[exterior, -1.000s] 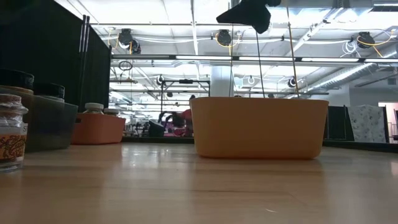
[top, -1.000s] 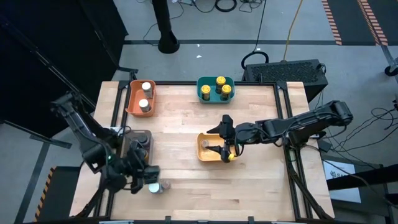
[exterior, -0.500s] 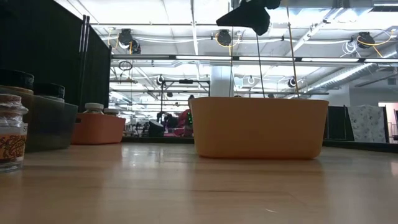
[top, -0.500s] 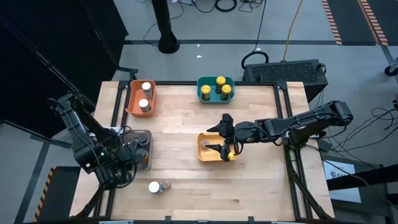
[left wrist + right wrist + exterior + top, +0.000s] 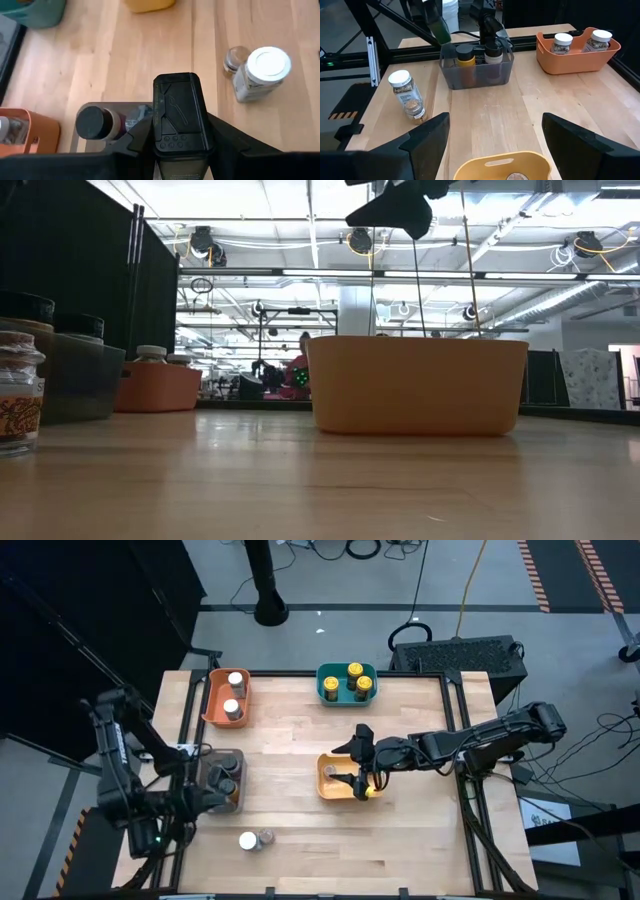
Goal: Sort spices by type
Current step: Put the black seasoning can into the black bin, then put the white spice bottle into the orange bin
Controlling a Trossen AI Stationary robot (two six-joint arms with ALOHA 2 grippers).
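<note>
My left gripper [image 5: 208, 794] is at the near end of the grey bin [image 5: 238, 802], shut on a spice jar with a black flip lid [image 5: 179, 110]. The bin holds other black-lidded jars [image 5: 94, 122]. Two loose jars stand upright on the table near its front edge, one white-lidded [image 5: 247, 840] and one grey-lidded [image 5: 266, 838]. My right gripper [image 5: 358, 776] hangs open over the yellow bin [image 5: 325, 783], whose rim [image 5: 500, 165] shows between its fingers. A jar [image 5: 328, 770] sits in that bin. My left gripper pinches the black-lidded jar between its two fingers [image 5: 136, 144], one on each side below the lid. It comes slanting down from the table's left near corner. The lid faces the wrist camera. The jar is above the grey bin; whether it touches the bin I cannot tell.
The orange bin [image 5: 212, 700] at the far left holds two white-lidded jars. The teal bin [image 5: 330, 690] at the far middle holds three yellow-lidded jars. Bare wood lies between the bins and along the table's right half. A person shows far off in the room [image 5: 298, 370].
My left gripper has swung from beside the two loose jars toward the table's left edge and the grey bin, rolling its wrist on the way. The two loose jars stay where they were.
</note>
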